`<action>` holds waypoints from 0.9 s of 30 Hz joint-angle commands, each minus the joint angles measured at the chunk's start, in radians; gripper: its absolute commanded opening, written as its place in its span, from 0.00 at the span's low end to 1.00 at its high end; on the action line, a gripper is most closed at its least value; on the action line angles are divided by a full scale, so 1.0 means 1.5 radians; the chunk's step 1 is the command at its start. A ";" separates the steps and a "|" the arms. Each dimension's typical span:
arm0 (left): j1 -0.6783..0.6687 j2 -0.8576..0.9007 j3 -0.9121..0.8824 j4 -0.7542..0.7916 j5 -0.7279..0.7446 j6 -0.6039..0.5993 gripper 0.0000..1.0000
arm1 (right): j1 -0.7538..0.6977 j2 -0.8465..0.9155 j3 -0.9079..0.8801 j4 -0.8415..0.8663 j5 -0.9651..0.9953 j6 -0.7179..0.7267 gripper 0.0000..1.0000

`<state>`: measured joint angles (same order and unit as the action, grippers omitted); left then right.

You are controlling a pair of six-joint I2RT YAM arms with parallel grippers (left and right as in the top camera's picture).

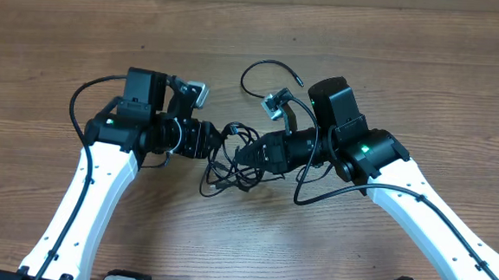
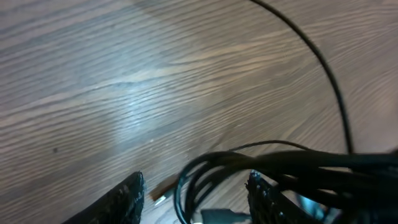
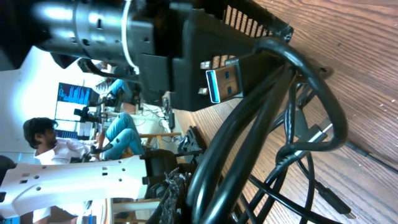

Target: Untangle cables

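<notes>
Cables [image 1: 221, 177]: tangled at the desk [image 1: 57, 24] centre, with one end looped toward the far edge.
Left gripper [image 2: 196, 199]: jaws parted, cables between.
Right gripper [image 1: 244, 154]: clenched on cables.

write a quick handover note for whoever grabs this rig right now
Left claw: open, fingers apart with part of the bundle between them, not clamped.
Right claw: shut on the cables, right next to the left claw.
Cables: one tangle mid-table between the two arms. A loose end loops out toward the far side. A blue plug sits by the left claw.
Done: nothing separated yet.
Left: pull each cable free of the tangle and lay them apart.
</notes>
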<state>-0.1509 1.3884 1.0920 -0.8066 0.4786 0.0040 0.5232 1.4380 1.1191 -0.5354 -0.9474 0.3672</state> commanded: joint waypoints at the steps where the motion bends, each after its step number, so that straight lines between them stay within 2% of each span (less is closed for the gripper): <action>1: -0.004 -0.002 -0.009 0.003 -0.027 0.018 0.54 | -0.002 0.001 0.004 0.007 -0.036 0.003 0.04; 6: -0.005 -0.002 -0.010 0.016 -0.027 0.018 0.54 | -0.002 0.001 0.004 0.007 -0.081 0.002 0.04; 16: -0.005 -0.002 -0.015 0.014 -0.027 0.018 0.54 | -0.002 0.001 0.004 0.007 -0.085 0.003 0.04; 20: -0.005 -0.002 -0.016 0.008 -0.030 0.050 0.54 | -0.006 0.001 0.004 0.007 -0.085 0.020 0.04; 21: -0.004 -0.002 -0.016 0.008 -0.031 0.050 0.54 | -0.009 0.001 0.004 0.007 -0.085 0.020 0.04; 23: -0.003 -0.002 -0.016 0.008 -0.031 0.050 0.62 | -0.015 0.001 0.004 0.007 -0.085 0.021 0.04; 27: -0.003 -0.002 -0.016 0.009 -0.029 0.053 0.64 | -0.032 0.001 0.004 0.007 -0.085 0.040 0.04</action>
<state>-0.1509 1.3884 1.0801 -0.7925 0.4362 0.0566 0.4957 1.4380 1.1191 -0.5346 -1.0489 0.4065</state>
